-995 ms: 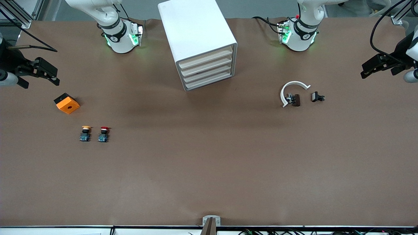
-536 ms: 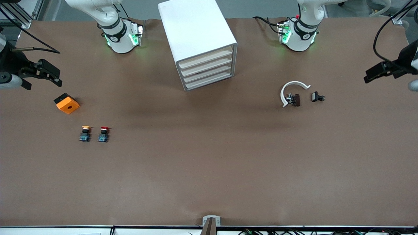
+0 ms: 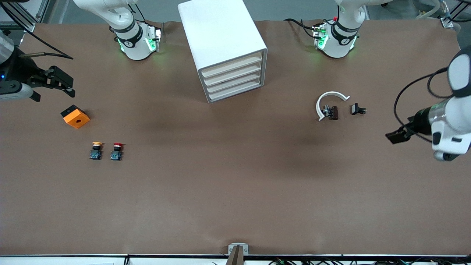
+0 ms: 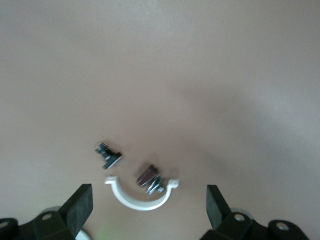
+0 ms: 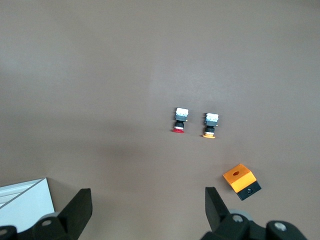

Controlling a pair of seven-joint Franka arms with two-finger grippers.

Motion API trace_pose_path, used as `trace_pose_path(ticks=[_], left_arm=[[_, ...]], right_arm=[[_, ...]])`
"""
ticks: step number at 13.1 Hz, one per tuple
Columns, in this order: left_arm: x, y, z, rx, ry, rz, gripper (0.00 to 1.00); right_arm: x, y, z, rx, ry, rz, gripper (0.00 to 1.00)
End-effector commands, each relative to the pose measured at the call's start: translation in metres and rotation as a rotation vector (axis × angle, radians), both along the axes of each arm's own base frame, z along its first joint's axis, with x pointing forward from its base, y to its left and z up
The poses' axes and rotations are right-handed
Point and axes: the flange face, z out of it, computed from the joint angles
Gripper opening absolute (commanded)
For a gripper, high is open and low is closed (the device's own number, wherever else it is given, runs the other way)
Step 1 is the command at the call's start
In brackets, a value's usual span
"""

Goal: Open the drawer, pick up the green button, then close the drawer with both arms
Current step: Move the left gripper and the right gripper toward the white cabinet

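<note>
Near the middle of the tabletop's point(image 3: 235, 191) edge by the robots' bases: a white drawer unit point(image 3: 220, 36), long axis running from that edge toward the front camera and slanting a little toward the left arm's end. Front with four stacked drawers point(image 3: 232, 78) facing the front camera, turned slightly toward the left arm's end; all four flush and shut. Cannot tell where the green-capped button is; no view shows it.

Over the tabletop close to the edge at the left arm's end: the left gripper point(image 3: 395, 137), carried by the left arm point(image 3: 450, 121), fingers point(image 4: 80, 206) spread wide in the left wrist view, nothing between them. Below it in that view, and toward the middle of the table from it: a white C-shaped ring point(image 3: 327, 100), a small brown part point(image 3: 333, 112) touching the ring at its open side, and a small black part point(image 3: 357, 109) just beside the ring, apart from it.

Over the tabletop near the edge at the right arm's end: the right gripper point(image 3: 68, 85) on the right arm point(image 3: 11, 79), fingers point(image 5: 80, 207) likewise spread apart, holding nothing. Just nearer the front camera than that gripper's spot: an orange block point(image 3: 75, 116) with a round hole on top. Nearer still, side by side and not touching: a yellow-capped button point(image 3: 96, 150) and a red-capped button point(image 3: 117, 151), both lying down, caps pointing toward the bases' edge, blue bases toward the front camera.
</note>
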Motion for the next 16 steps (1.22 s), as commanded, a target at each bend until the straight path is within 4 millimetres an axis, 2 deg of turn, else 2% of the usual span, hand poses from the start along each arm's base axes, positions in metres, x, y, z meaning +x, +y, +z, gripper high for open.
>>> trace_pose_path(ticks=[1, 3, 4, 6, 8, 10, 11, 14, 16], left_arm=[[0.025, -0.023, -0.044, 0.022, 0.004, 0.119, 1.0], [0.029, -0.051, -0.084, 0.053, 0.055, 0.21, 1.0], [0.03, -0.057, -0.101, 0.067, 0.081, 0.246, 1.0], [0.026, -0.084, -0.126, 0.052, 0.134, 0.286, 1.0], [0.025, -0.093, -0.154, 0.012, 0.207, 0.379, 1.0], [0.024, -0.099, -0.168, -0.007, 0.25, 0.464, 1.0], [0.023, -0.105, -0.172, -0.007, 0.268, 0.515, 1.0], [0.013, -0.151, -0.187, 0.016, 0.338, 0.657, 1.0], [0.004, -0.174, -0.188, 0.026, 0.363, 0.652, 1.0]], right_arm=[[0.002, 0.021, 0.002, -0.014, 0.0, 0.039, 1.0], [0.002, 0.037, -0.003, -0.017, 0.008, 0.067, 1.0], [0.001, 0.045, -0.003, -0.019, 0.008, 0.082, 1.0], [0.0, 0.057, -0.005, -0.016, 0.011, 0.102, 1.0], [0.001, 0.08, -0.012, -0.022, 0.016, 0.144, 1.0], [0.004, 0.113, -0.017, -0.021, -0.001, 0.199, 1.0], [0.003, 0.119, -0.012, -0.016, -0.013, 0.21, 1.0], [0.005, 0.135, -0.022, -0.019, 0.002, 0.241, 1.0], [0.006, 0.145, -0.029, -0.024, 0.013, 0.246, 1.0]])
